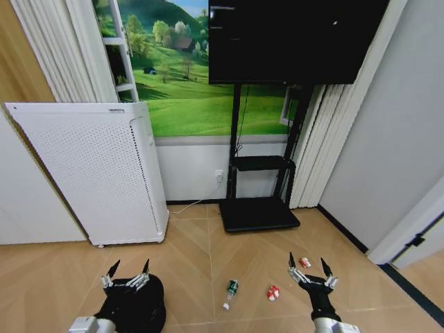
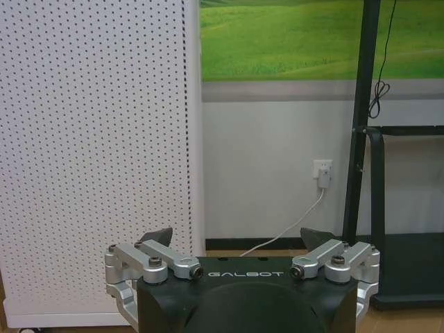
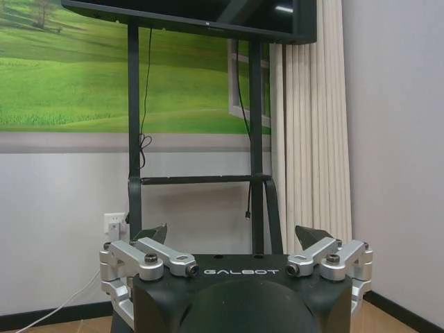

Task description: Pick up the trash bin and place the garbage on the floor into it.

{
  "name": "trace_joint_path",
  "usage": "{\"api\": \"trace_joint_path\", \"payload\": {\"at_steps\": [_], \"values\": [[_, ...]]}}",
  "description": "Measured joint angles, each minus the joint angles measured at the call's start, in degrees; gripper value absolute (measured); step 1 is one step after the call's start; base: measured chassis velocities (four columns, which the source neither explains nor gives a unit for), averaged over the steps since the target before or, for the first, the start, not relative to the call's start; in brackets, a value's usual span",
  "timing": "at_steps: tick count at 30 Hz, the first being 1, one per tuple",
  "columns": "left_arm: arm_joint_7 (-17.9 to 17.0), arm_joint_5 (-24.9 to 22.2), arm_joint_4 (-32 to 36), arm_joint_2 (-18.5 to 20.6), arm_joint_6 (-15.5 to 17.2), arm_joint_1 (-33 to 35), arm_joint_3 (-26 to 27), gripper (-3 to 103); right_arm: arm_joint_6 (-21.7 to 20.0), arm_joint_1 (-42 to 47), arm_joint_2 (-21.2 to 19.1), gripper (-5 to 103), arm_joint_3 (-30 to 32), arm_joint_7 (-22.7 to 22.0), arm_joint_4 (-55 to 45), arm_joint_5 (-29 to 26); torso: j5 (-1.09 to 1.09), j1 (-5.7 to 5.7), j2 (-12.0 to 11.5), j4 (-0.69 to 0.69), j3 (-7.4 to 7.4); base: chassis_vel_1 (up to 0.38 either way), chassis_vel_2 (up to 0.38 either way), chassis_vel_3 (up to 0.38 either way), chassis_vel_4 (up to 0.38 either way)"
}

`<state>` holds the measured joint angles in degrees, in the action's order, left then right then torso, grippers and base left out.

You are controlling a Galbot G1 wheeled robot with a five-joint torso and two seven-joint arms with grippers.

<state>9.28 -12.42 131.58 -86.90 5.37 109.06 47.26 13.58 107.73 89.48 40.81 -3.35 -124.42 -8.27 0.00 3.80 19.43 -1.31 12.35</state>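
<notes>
Nearest, two grippers hang low over the wood floor (image 1: 208, 263), each with its fingers spread apart and holding nothing. Directly under the left gripper (image 1: 127, 267) stands one trash bin (image 1: 142, 309), black and round, partly hidden by that arm. The right gripper (image 1: 309, 265) hovers over bare floor toward the right wall.

Between the two arms lie three pieces of garbage: one clear bottle (image 1: 229, 292) with a green label, on its side; one red-and-white wrapper (image 1: 273, 293) just beside the bottle; and a second red-and-white piece (image 1: 304, 262) just beside the right gripper's fingers. None touches the bin or a gripper.

Farther off, one white perforated appliance (image 1: 97, 173) stands against the left wall, its cord running to a wall socket (image 2: 322, 170). Next comes one black stand (image 1: 258, 208) carrying a dark screen (image 1: 291, 38), with pale curtains (image 3: 309, 125) beside it. Behind everything hangs a green meadow mural (image 1: 187, 76).
</notes>
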Motion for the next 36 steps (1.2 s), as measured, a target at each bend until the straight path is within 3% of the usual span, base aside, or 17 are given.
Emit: {"api": "trace_joint_path", "payload": {"at_steps": [18,36], "values": [[-1.6,-0.2,-1.0,0.9,1.1,-0.4,-0.5,100,0.1,0.6,0.3,100,0.1,-1.0,1.2,0.1,0.0,-1.43,-4.1,0.0,-2.68,0.0,0.0,0.0,0.0],[-6.0,1.1,0.4,0.8,4.2,0.6,0.7,100,-2.2,0.7,0.7,100,-1.9,-0.1,-0.6,-1.7,0.01,-2.69,-8.5,0.0,-5.83,0.0,0.0,0.0,0.0]]}}
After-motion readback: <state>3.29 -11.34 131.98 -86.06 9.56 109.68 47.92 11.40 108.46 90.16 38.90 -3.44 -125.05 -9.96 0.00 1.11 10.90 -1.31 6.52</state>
